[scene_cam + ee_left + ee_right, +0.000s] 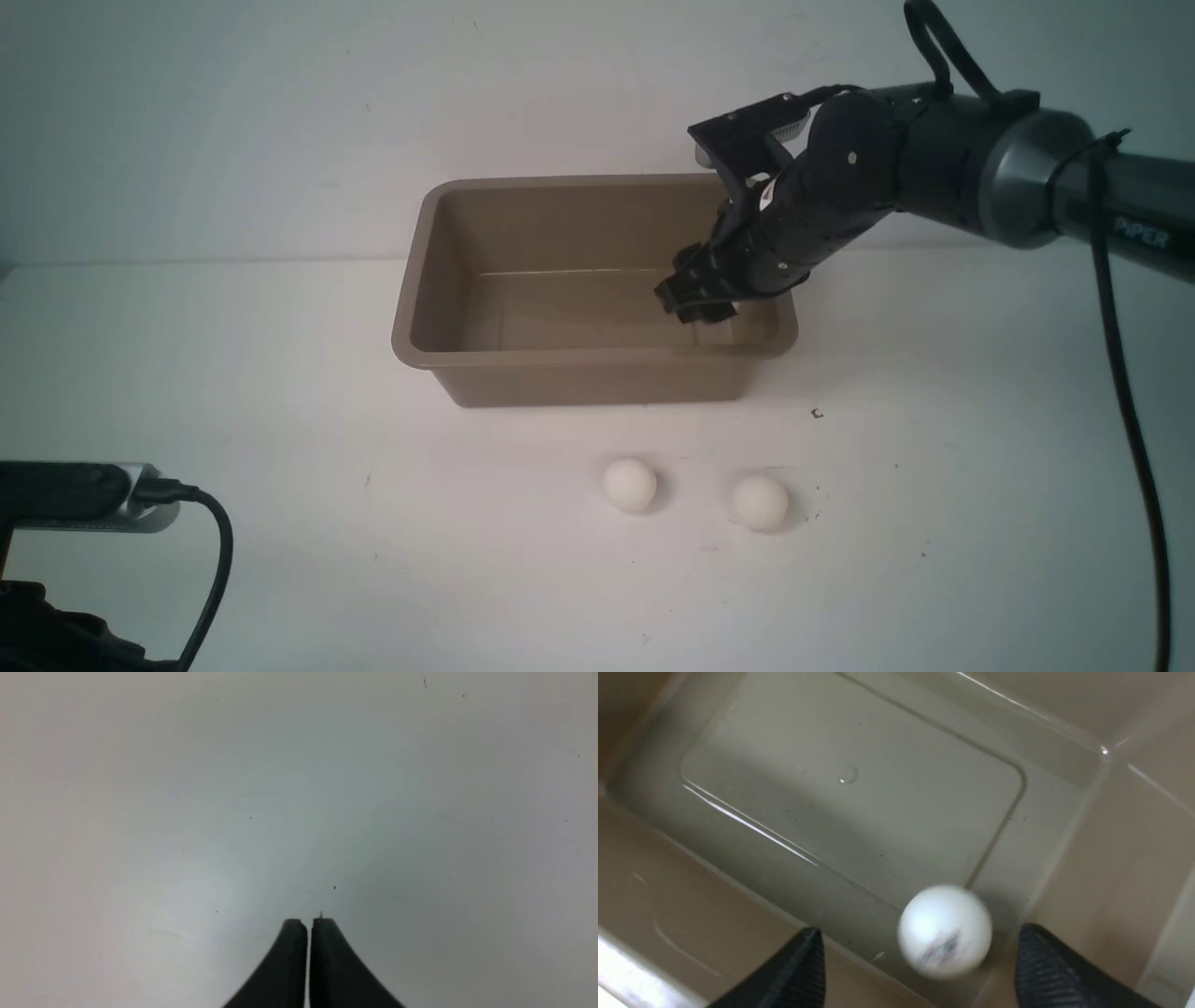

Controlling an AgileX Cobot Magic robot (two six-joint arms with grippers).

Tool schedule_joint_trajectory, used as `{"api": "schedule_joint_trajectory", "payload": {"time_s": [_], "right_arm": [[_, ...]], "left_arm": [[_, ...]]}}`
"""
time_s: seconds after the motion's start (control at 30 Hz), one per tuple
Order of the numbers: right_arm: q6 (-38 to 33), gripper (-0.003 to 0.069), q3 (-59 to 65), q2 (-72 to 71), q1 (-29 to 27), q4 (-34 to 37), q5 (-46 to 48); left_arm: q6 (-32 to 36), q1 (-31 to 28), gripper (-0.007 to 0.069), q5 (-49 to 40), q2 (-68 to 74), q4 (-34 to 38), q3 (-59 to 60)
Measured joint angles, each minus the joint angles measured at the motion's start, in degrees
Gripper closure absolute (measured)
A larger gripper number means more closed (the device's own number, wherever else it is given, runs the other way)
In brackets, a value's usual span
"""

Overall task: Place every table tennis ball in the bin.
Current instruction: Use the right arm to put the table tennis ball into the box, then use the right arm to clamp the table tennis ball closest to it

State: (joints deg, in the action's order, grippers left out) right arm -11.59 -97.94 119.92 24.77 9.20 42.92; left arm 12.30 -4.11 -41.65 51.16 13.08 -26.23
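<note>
The taupe bin (439, 271) stands at the middle back of the white table. My right gripper (695, 303) is inside its right end, jaws open wide. In the right wrist view a white ball with a dark logo (944, 931) is blurred between the open fingers (1041, 966), loose and touching neither, over the bin floor (859, 812). My right gripper's midpoint in that view (920, 970) lies just beside the ball. Two more white balls (629, 484) (760, 502) lie on the table in front of the bin. My left gripper (309, 921) is shut and empty over bare table.
A black cable and camera block (84, 495) sit at the front left corner. The right arm's cable (1125, 392) hangs down at the far right. A small dark speck (817, 413) lies on the table right of the bin.
</note>
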Motion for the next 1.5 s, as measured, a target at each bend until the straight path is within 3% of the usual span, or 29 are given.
{"api": "schedule_joint_trajectory", "payload": {"time_s": [0.1,0.33,0.43,1.2,1.5], "right_arm": [[0.0,0.0155,-1.47,-0.5,0.0,-0.8,3.17],[0.48,0.0155,-9.92,-6.23,0.0,-4.62,25.65],[2.4,0.0155,-10.1,-8.34,0.0,-5.23,27.7],[4.51,0.0155,12.83,-10.38,0.0,-0.9,27.57],[4.57,0.0158,13.24,-10.38,1.03,2.77,19.94]], "left_arm": [[0.0,0.0,0.0629,-0.05,0.0,0.0,-0.05],[0.0,0.0,0.0629,-0.05,0.0,0.0,-0.05],[0.0,0.0,0.0629,-0.05,0.0,0.0,-0.05],[0.0,0.0,0.0629,-0.39,0.0,0.0,-0.05],[0.0,0.0,0.0629,-0.39,0.0,0.0,-0.05]]}}
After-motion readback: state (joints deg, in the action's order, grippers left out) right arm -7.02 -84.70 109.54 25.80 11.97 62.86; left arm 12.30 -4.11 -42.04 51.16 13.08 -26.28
